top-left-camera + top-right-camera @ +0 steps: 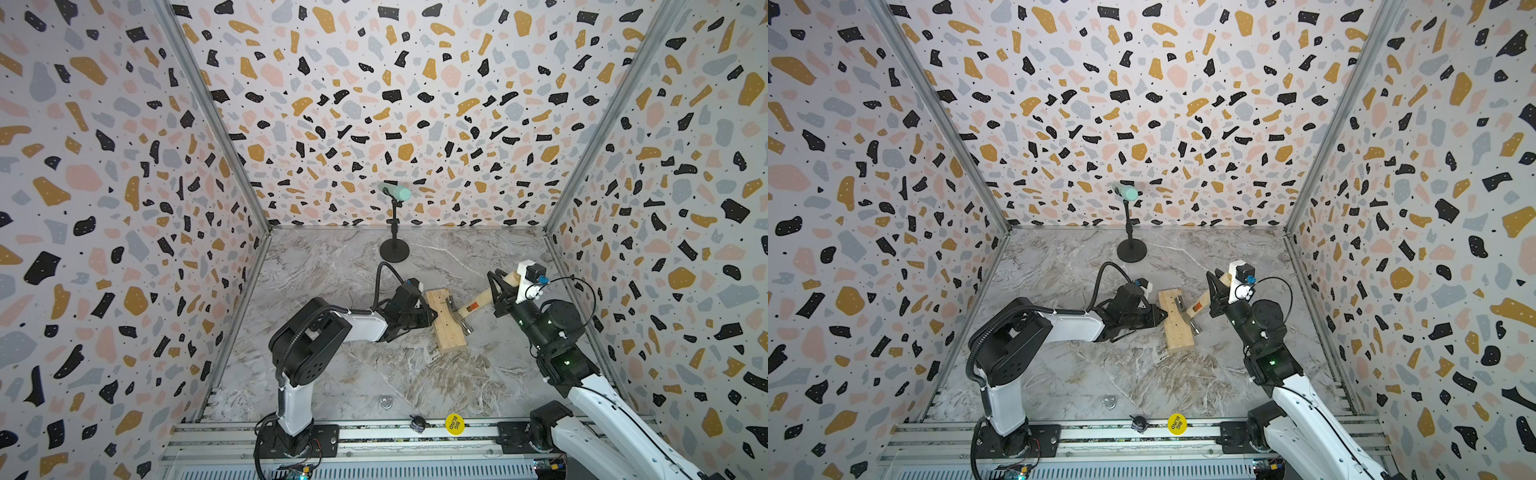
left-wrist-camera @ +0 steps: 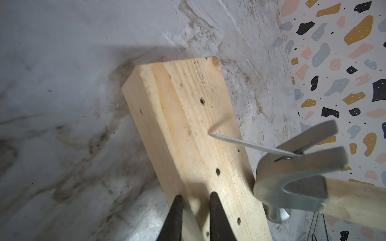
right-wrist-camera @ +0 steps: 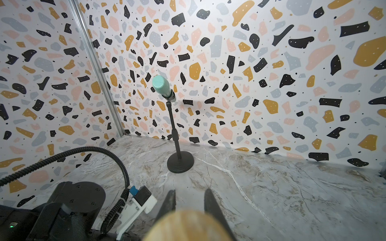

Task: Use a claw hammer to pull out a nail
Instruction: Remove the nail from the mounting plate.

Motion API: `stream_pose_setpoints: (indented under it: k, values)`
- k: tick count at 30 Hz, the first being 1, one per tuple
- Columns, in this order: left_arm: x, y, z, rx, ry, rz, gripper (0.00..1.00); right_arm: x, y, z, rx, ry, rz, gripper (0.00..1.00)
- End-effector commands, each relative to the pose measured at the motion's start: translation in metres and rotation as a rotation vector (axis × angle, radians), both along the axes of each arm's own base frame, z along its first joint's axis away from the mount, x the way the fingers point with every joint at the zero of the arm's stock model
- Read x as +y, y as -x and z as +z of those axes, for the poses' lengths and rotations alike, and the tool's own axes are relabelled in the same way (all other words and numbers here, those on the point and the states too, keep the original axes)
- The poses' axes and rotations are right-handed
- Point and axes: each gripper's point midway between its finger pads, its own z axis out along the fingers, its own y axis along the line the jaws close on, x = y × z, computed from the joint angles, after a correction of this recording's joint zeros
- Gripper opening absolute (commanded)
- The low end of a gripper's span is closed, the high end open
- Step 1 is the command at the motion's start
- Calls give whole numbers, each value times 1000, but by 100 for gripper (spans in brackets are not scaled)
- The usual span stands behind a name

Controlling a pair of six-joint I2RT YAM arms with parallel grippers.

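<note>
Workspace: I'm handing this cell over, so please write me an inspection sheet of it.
Surface: marbled tabletop, wood block lying on it.
Job's things: claw hammer, head at the block's edge; nail caught in its claw, leaning, tip at the block's face.
Clutter: microphone stand at the back; yellow disc and small dark object on the front rail; small shiny ring on the tabletop nearby.
Grippers: left gripper tips on the block, grip unclear; right gripper shut on the hammer handle.
Cables: corrugated hose arches over the left wrist; thin cable loops beside the right wrist.
Surroundings: terrazzo-print walls on three sides.
</note>
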Motion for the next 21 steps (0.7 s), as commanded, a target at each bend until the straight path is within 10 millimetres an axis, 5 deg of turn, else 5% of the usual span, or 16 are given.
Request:
stream_pose_setpoints:
  k: [1, 21]
  values:
    - [20, 24, -39, 107, -130, -14, 18, -12, 23, 93, -241, -112, -11, 0]
    - [17, 15, -13, 33, -155, -52, 20, -7, 28, 137, -236, -82, 23, 0]
